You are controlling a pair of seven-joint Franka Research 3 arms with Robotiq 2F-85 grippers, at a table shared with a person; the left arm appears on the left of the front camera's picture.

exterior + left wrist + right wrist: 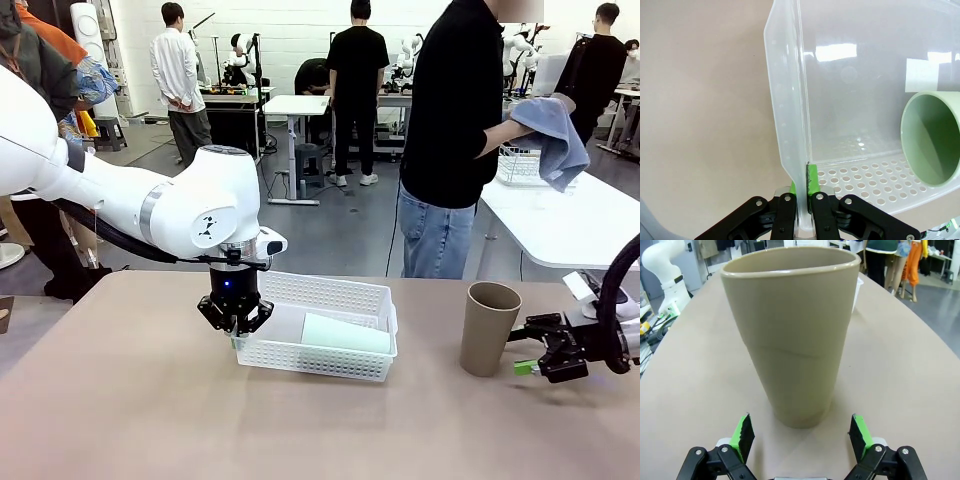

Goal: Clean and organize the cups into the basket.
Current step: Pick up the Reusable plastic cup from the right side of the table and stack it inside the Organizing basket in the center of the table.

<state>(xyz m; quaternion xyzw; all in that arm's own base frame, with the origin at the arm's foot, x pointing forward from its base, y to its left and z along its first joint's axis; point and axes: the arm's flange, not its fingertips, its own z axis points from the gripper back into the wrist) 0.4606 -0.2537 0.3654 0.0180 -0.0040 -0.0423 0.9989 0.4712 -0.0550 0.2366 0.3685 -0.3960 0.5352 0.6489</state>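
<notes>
In the left wrist view, bottom centre, the left gripper (805,186) is clamped tight on the thin end wall of the basket (785,100), one green pad inside and one outside. This most likely pins the light tray so it cannot slide while cups go in. At the right edge of that frame the mint cup (935,140) lies on its side inside the basket, mouth toward the camera.

In the front view, lower right, the right gripper (537,362) is spread wide and empty, low beside the tan cup (488,328). That cup stands upright on the table (120,400), right of the basket and apart from it. The pads sit either side of its foot without touching, apparently lined up for a grasp. At upper right a person holds a blue-grey cloth (550,135).
</notes>
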